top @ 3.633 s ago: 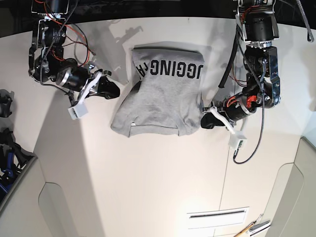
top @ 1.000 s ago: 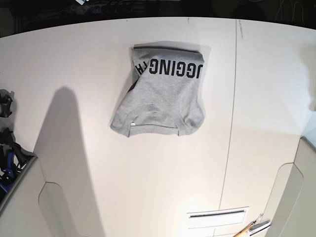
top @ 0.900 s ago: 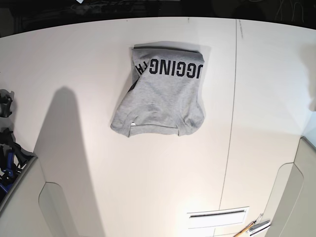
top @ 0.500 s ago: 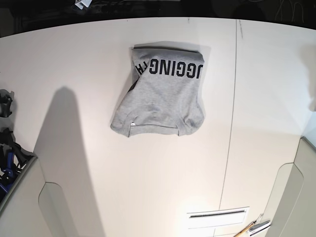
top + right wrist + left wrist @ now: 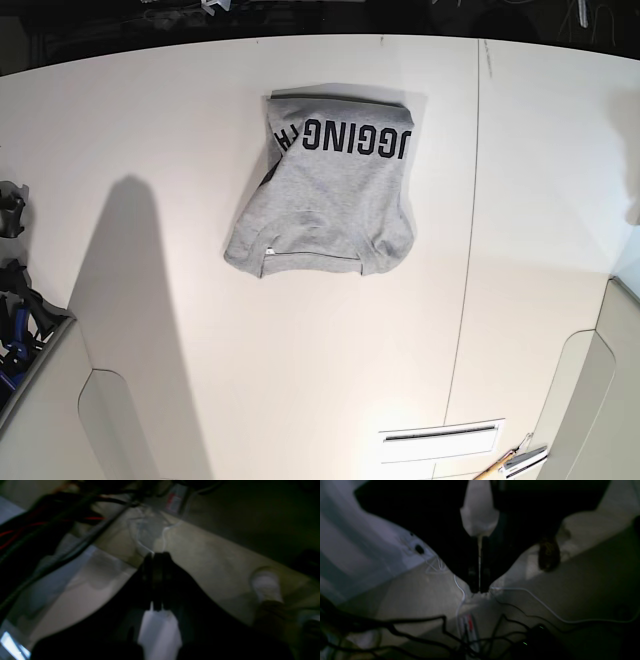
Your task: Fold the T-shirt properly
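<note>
The grey T-shirt [image 5: 330, 190] lies folded into a rough bundle on the white table [image 5: 300, 380], black block lettering along its far edge. No arm shows in the base view. In the left wrist view my left gripper [image 5: 479, 590] is shut with nothing between its fingers, hanging over a dim floor with cables. In the right wrist view my right gripper [image 5: 157, 555] is also shut and empty, off the table. The T-shirt is out of view in both wrist views.
Dark clamps [image 5: 12, 300] sit at the table's left edge. A slot [image 5: 440, 435] and a tool [image 5: 510, 462] lie at the near right. A seam [image 5: 468, 250] runs down the table. Cables [image 5: 470, 635] cover the floor under the left gripper.
Both arms, beside the T-shirt 3.6 s ago, have withdrawn out of the base view. The T-shirt has stayed in place over the last second.
</note>
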You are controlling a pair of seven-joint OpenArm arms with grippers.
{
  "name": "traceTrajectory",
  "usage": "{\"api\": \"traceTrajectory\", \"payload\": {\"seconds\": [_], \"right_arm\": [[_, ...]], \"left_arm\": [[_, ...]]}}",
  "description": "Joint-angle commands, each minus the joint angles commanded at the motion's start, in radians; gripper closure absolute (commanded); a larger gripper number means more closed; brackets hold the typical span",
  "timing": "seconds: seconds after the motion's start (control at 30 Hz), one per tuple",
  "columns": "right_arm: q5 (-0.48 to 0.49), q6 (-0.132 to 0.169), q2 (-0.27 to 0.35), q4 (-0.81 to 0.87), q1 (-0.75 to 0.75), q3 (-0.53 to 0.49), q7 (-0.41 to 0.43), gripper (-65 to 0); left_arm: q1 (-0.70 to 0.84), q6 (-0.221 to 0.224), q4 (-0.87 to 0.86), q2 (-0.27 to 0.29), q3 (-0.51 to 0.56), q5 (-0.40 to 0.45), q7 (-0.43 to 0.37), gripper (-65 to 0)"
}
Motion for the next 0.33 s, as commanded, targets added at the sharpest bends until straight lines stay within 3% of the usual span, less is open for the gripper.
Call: {"api": "traceTrajectory", "payload": {"seconds": [0.07,0.13,0.23,0.33], "right_arm": [[-0.036,-0.007,0.002,0.0,0.005,0.0,0.018,0.0],[-0.074,-0.047,0.001,0.0,0.011,0.0,0.024,0.0],[-0.085,-0.052,0.003,0.0,0.027,0.0,0.024,0.0],[-0.087,-0.085,0.003,0.0,0.043,0.001,0.024,0.0]], "left_arm": [[-0.017,-0.002,0.0,-0.002,0.0,0.0,-0.005,-1.7],[-0.03,-0.016,0.0,-0.001,0.0,0.0,-0.008,-1.7],[-0.039,-0.068,0.0,0.001,0.0,-0.001,-0.036,-1.7],[-0.039,-0.07,0.0,0.001,0.0,-0.009,-0.045,-1.7]]}}
